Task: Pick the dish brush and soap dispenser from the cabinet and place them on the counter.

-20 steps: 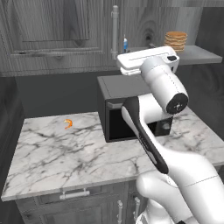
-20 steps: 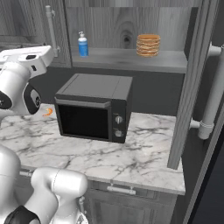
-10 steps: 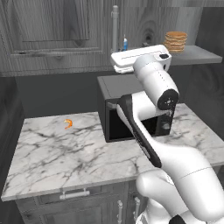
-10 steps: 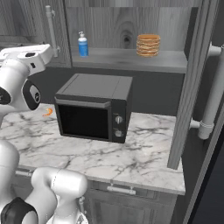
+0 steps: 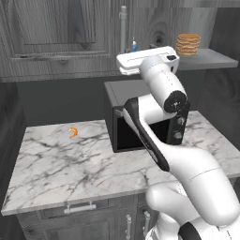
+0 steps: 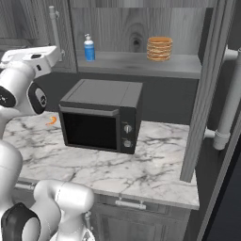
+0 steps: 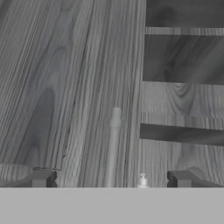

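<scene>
Arm raised toward the open cabinet (image 6: 214, 89), early in the task. The claw (image 7: 111, 179) stands open and empty; in the hand view its two tips flank a silver bar handle (image 7: 113, 148) on a wood-grain door, with the white pump top of the soap bottle (image 6: 89, 47) just showing at the lower edge. From the right base view the bottle stands upright at the left end of the grey shelf (image 6: 188, 70), well apart from the stack of tan discs (image 6: 159, 48) to its right. In the left base view the bottle (image 5: 134, 46) is largely hidden behind the hand and the handle.

The brush cannot be made out in any view, so its place cannot be told; it may lie hidden on the shelf.

Below the shelf, a black microwave (image 6: 100, 115) sits on the bench (image 5: 56, 164), with a small orange curled item (image 5: 73, 132) lying on the marble to its left. Neither task thing rests on the bench.

Progress, as judged: nothing is yet picked or placed. Both fetches remain. The hand appears level with the shelf and near the bottle, so the bottle looks to be the first target; the handle close before the claw may obstruct the reach.
</scene>
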